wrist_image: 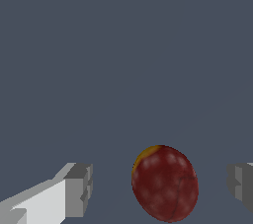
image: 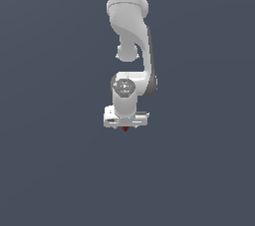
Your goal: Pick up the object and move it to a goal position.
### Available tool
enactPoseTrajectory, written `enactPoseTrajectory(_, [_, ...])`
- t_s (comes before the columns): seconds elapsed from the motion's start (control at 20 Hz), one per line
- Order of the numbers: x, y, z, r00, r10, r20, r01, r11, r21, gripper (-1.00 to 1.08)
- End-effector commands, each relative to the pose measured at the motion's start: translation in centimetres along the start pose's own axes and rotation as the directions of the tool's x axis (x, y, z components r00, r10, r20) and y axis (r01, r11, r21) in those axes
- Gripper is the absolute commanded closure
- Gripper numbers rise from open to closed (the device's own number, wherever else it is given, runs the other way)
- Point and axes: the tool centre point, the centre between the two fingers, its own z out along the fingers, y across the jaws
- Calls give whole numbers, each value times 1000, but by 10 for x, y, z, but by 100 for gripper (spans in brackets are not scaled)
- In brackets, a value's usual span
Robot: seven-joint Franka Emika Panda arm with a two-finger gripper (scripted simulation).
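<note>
We find the jaws spread wide: in the wrist view the two grey fingertips (wrist_image: 79,188) stand far apart, one at each side of the frame, and neither touches anything. The gripper (wrist_image: 160,186) therefore holds nothing. Between the fingertips sits the object (wrist_image: 165,183), a dark red, mottled, egg-shaped blob with a small yellow-orange patch on one shoulder and a thin dark line across its lower surface. It sits nearer to the fingertip at the far edge of the frame than to the fingertip on the white finger body, with clear gaps on both sides. We cannot tell from this view how high the fingertips stand relative to the object. In the exterior view we see the gripper (image: 125,126) pointing straight down, its white housing level, with the object (image: 125,129) showing only as a tiny red speck directly below the middle of the housing. The fingers themselves are too small to separate in that view. Above the gripper we see the round wrist joint with its grey face, and above that the white arm (image: 128,26) rising in a curve out of the top of the frame, with a dark grey band along the side toward the exterior view's right. Around the gripper and the object lies a plain, flat, slate-grey floor (image: 50,170) that fills both views without visible edges or markings.
</note>
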Motion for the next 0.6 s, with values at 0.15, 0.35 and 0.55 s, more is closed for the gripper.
enactPoseTrajectory(0.15, [1, 0, 3, 1000, 0, -2, 0, 1000, 0, 108])
enactPoseTrajectory(0.35, [1, 0, 3, 1000, 0, -2, 0, 1000, 0, 108])
enactPoseTrajectory(0.55, [1, 0, 3, 1000, 0, -2, 0, 1000, 0, 108])
